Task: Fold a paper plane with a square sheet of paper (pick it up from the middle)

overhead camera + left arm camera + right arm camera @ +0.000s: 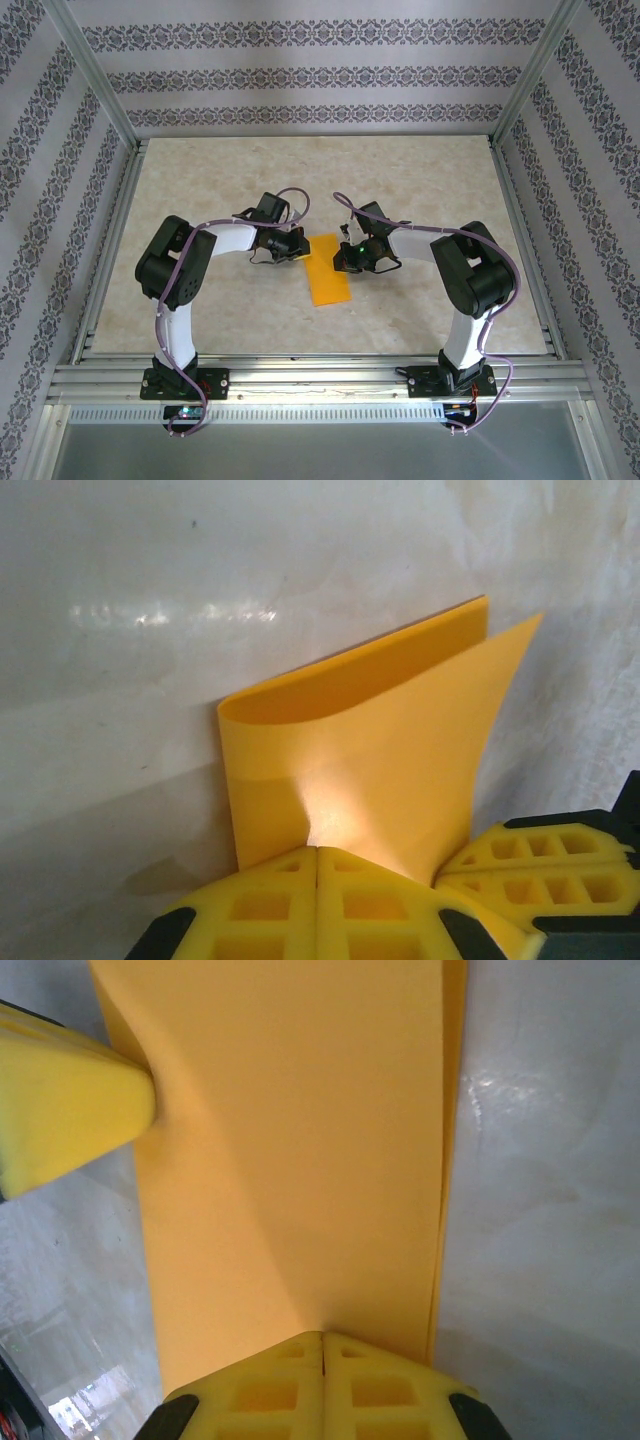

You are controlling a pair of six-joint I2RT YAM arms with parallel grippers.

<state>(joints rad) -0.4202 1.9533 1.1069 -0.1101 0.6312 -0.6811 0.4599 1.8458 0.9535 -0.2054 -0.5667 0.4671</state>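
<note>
**First:** Orange-yellow, thin and plain, the square sheet of paper [330, 272] is seen doubled over into a strip at the middle of the pale marbled table top [200, 190], between the two arms. How is it placed for the coming move?

**Second:** Its long axis is run almost straight from near to far. It is flanked at its far half. The left gripper [288, 247], black-bodied with yellow ribbed fingers, is brought in from the left. The right gripper [352, 258], of the same build, is set at the right edge. Neither arm can be called nearer, since both are at the paper.

**First:** And the fingers?

**Second:** Both pairs are shown pressed together, with no gap between the pads. The paper is met by the tips in each wrist view. Whether a layer is pinched or merely pressed down cannot be told.

**First:** What is given by one view and not by another?

**Second:** From above, a flat strip is suggested. From the left wrist, the upper layer is shown lifted and bowed, with a rounded, uncreased bend along one side and the layers gaping apart at the corner opposite. From the right wrist, a narrow margin of the lower layer is seen past the top layer's edge. A firm centre crease is judged not yet made, so pressing along the long axis would be called for.
</note>
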